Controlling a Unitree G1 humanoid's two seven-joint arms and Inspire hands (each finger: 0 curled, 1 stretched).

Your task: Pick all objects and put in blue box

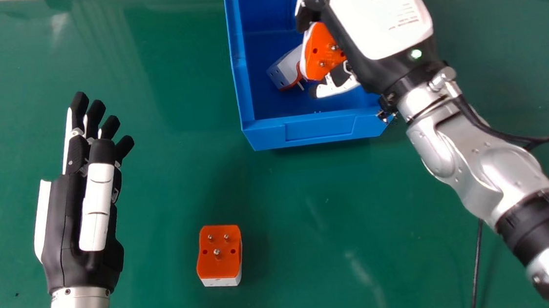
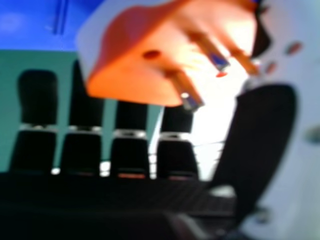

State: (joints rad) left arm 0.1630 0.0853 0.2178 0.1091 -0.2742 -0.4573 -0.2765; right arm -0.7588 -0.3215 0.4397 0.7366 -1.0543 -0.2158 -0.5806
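- Head view: right hand [image 1: 379, 16] clamped on a held adapter [image 1: 324, 54] over the blue box [image 1: 268, 134]; right hand view shows its prongs [image 2: 186, 92] closely.
- Box, near the desk's [image 1: 160, 192] far edge, contains another adapter [image 1: 286, 70], partly hidden.
- Third adapter [image 1: 218, 265] lies well inside that edge.
- Left hand [image 1: 97, 207]: relaxed.

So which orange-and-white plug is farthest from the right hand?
The one alone on the green table, pins up; another is by that hand, a third in the blue plastic box.
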